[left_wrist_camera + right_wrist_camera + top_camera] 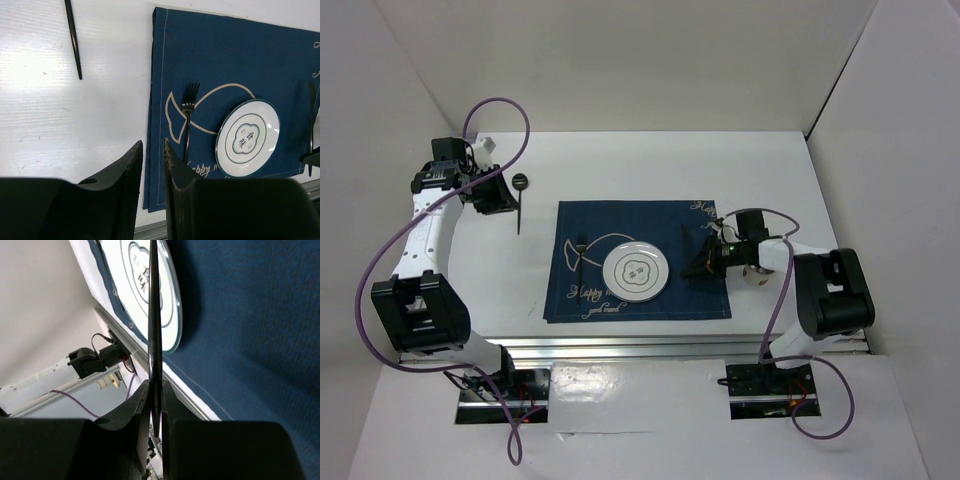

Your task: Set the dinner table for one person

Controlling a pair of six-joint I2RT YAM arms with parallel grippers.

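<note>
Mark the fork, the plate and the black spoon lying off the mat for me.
Fork (190, 95): left wrist view, on the tines.
Plate (247, 138): left wrist view, on the centre emblem.
Spoon (521, 181): top view, on its round bowl.

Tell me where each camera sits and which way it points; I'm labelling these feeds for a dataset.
Top external: high behind the robot, looking down on the white table, placemat and plate; left arm and right arm show whole.
Left wrist: above the table's left side, looking across at the fork and plate; the empty left hand shows.
Right wrist: low over the placemat, facing past the plate toward the near edge; the right hand clamps a thin dark utensil.
Shared: all three see plate and placemat.
</note>
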